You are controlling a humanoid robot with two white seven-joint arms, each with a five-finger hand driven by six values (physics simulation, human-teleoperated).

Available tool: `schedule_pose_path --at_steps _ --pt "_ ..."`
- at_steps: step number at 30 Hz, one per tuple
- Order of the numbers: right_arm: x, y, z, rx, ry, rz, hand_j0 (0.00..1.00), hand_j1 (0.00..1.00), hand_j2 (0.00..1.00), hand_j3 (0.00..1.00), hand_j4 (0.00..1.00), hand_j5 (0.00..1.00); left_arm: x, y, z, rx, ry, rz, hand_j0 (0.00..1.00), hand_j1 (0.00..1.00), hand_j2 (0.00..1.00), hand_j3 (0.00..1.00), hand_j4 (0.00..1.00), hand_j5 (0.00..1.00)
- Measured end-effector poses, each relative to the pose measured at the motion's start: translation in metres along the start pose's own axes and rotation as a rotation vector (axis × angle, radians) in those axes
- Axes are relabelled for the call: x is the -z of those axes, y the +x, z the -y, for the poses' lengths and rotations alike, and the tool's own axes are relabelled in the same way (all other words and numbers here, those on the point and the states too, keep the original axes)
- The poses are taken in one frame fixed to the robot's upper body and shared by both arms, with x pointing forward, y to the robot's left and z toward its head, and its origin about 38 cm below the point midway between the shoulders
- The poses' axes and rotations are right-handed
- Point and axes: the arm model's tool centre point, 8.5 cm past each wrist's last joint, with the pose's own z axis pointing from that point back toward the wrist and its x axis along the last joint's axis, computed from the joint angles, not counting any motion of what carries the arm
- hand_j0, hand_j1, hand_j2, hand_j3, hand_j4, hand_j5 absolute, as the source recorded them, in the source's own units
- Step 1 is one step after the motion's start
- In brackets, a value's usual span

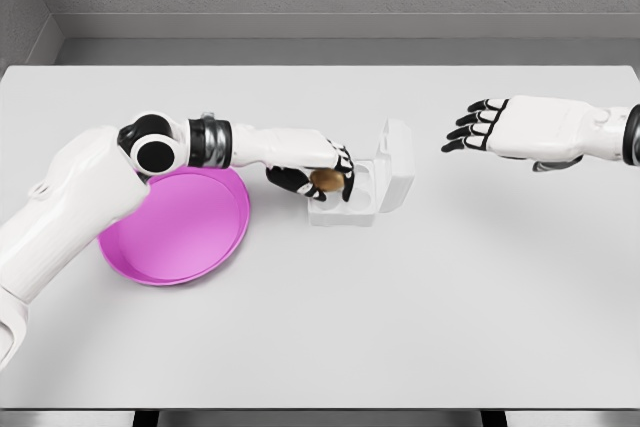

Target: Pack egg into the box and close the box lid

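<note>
- Left hand [318, 169] is clamped on the egg [326, 182] — brown, held between thumb and fingers, right at the near-left rim of the box [352, 202].
- Box lid [396, 162] stands open, just beyond the hand on its right side.
- Pink plate [180, 227] lies under the left forearm on the desk [400, 327].
- Right hand [505, 127] hovers well apart (fingers spread, holding nothing).
</note>
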Motion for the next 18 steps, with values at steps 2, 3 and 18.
schedule_pose_path --at_steps 2,3,18 --pt "0.0000 0.0000 0.0000 0.000 0.000 0.000 1.00 1.00 1.00 1.00 1.00 1.00 0.0001 0.0001 0.0003 0.000 -0.001 0.001 0.60 0.60 0.60 0.60 0.60 0.60" --pt "0.0000 0.0000 0.0000 0.000 0.000 0.000 1.00 1.00 1.00 1.00 1.00 1.00 0.0000 0.0000 0.0004 -0.001 -0.001 0.000 0.65 0.65 0.65 0.65 0.65 0.65" --pt "0.0006 0.0004 -0.0002 0.000 0.000 0.002 1.00 1.00 1.00 1.00 1.00 1.00 -0.0021 0.0019 -0.0040 -0.011 0.016 0.014 0.88 0.88 0.88 0.88 0.88 0.88"
